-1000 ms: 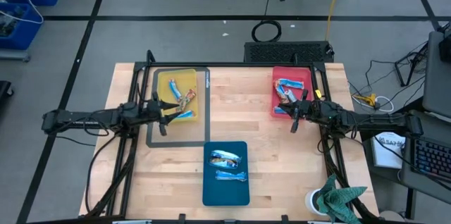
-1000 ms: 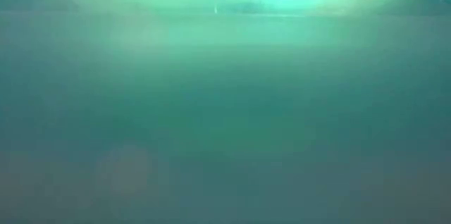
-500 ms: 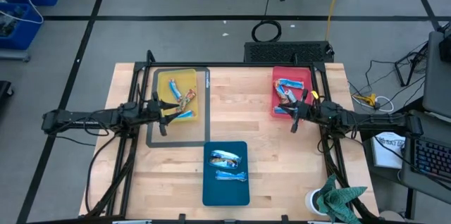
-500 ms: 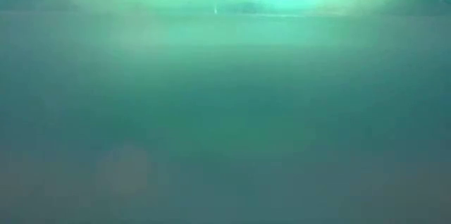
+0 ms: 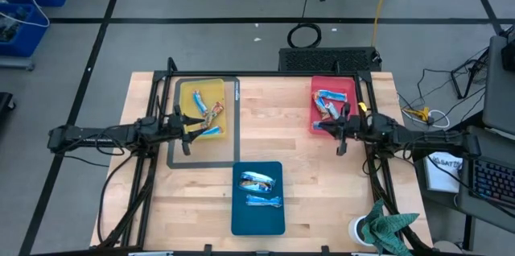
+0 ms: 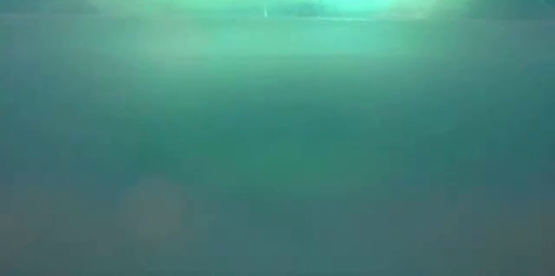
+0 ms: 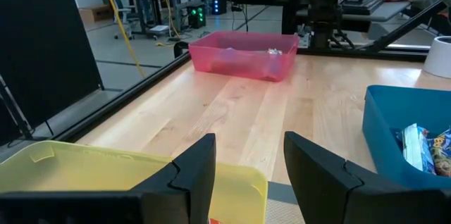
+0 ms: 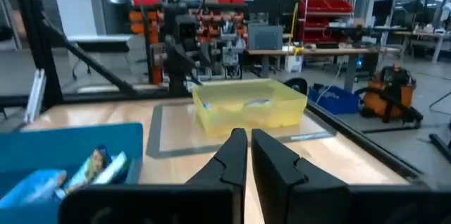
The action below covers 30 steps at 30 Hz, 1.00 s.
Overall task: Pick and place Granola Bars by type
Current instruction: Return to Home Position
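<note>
Granola bars lie in three trays. The yellow tray (image 5: 201, 95) holds multicoloured bars (image 5: 214, 111) and a blue-and-white one (image 5: 211, 133). The red tray (image 5: 346, 88) holds several bars (image 5: 326, 99). The blue tray (image 5: 257, 220) holds bars (image 5: 257, 181) too. My left gripper (image 5: 193, 127) is open and empty over the yellow tray's near part; in the left wrist view its fingers (image 7: 197, 175) stand apart above the tray wall (image 7: 106, 171). My right gripper (image 5: 331, 127) is at the red tray's near edge, shut (image 8: 249, 150), with nothing seen between its fingers.
A grey mat (image 5: 181, 159) lies under the yellow tray. A green cloth (image 5: 390, 228) and a white cup (image 5: 360, 229) sit at the table's near right corner. A teal surface (image 6: 277, 137) fills the low view. Bare wood (image 5: 273, 123) lies between the trays.
My right gripper has risen and turned a little beside the red tray. The bars and trays have stayed where they were.
</note>
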### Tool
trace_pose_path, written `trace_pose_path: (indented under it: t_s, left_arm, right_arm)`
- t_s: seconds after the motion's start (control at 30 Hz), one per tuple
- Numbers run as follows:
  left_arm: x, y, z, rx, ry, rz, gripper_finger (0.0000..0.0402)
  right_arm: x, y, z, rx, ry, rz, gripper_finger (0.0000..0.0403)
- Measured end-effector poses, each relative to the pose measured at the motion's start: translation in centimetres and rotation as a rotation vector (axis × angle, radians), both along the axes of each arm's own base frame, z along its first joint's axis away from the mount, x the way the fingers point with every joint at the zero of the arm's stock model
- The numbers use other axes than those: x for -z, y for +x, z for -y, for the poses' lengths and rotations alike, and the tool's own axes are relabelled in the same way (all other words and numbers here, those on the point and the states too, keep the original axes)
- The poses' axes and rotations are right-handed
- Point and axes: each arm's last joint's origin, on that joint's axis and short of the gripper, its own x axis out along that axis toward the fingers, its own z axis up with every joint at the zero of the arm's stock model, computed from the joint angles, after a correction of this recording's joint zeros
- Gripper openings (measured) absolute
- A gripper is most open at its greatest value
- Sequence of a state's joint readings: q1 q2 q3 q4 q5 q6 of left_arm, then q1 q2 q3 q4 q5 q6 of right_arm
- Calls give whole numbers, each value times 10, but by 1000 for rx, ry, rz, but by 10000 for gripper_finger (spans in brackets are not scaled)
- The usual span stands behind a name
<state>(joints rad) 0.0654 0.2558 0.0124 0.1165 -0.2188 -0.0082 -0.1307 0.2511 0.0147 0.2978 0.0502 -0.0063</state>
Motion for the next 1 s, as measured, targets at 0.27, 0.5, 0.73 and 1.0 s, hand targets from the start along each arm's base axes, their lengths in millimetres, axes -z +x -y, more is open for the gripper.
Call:
trace_pose_path:
  t_s: [0.27,0.5,0.73,1.0]
  left_arm:
    - [0,0,0,0,0,0,173]
    - [0,0,0,0,0,0,173]
    - [0,0,0,0,0,0,173]
    - [0,0,0,0,0,0,173]
  right_arm:
    - [-20,-9,-4,-103,-32,220,13]
    - [-22,-18,-6,-131,-7,255,13]
    - [-4,-16,-1,23,91,84,13]
    - [-1,-16,-1,53,-1,43,13]
